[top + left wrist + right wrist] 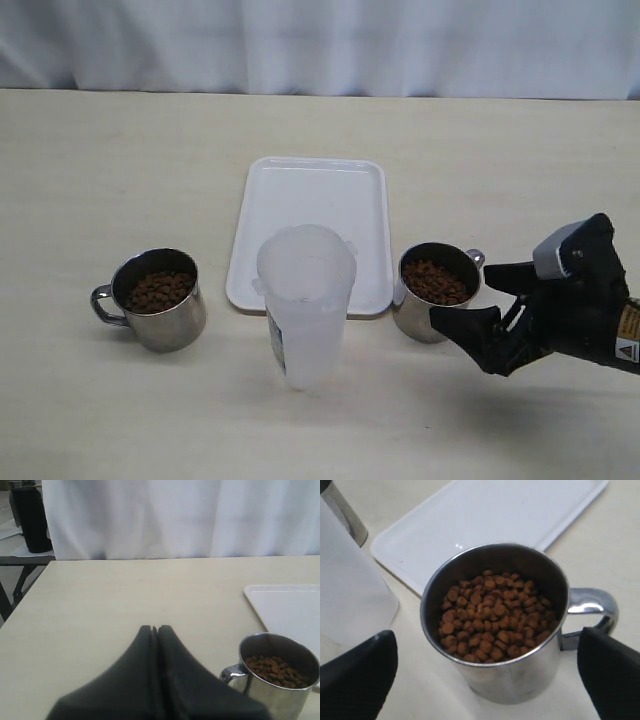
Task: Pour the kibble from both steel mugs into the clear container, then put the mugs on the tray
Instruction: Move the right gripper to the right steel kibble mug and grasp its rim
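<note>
Kibble [434, 281] was held in the left mug [158, 298] and the right mug [435, 290]. The clear container [305, 300] between them was seen empty. The right mug was placed just left of the right claw [461, 294], which was spread wide with nothing gripped. The left claw [154, 628] was pressed shut, empty. The tray [310, 190] was laid on the far side of the container.
</note>
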`<state>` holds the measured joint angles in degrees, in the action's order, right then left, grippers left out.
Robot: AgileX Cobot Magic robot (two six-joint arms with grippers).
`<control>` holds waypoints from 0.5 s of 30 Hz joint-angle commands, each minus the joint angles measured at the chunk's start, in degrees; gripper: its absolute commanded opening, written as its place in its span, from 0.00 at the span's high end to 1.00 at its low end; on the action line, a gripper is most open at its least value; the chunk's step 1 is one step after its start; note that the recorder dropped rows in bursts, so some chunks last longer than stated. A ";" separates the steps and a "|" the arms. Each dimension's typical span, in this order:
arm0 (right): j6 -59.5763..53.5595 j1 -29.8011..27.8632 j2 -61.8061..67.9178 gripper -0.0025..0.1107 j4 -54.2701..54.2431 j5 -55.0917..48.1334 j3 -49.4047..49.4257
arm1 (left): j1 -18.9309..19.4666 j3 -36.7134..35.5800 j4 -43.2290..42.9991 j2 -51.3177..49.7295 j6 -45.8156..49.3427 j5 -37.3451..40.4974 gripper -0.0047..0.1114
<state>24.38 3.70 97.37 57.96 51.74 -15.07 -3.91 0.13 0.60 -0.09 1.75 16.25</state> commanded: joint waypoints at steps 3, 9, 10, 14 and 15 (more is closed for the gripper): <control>-3.14 -0.19 3.96 0.35 2.97 0.71 -3.00 | 0.16 -0.13 -0.08 0.09 0.16 -0.36 0.96; -4.06 -0.19 10.50 0.37 6.14 4.29 -6.00 | 0.16 -0.13 -0.05 0.09 0.16 -0.47 0.96; -5.08 -0.19 11.39 0.37 6.14 4.44 -6.40 | 0.16 -0.13 -0.05 0.09 0.16 -0.47 0.96; -10.15 -0.19 13.97 0.36 5.90 6.98 -7.53 | 0.16 -0.13 -0.05 0.09 0.16 -0.47 0.96; -11.25 -0.19 14.44 0.36 5.90 7.84 -7.65 | 0.16 -0.13 -0.05 0.09 0.16 -0.47 0.96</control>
<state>17.13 3.70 110.35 62.83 56.57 -22.13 -3.91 0.13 0.60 -0.09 1.75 16.25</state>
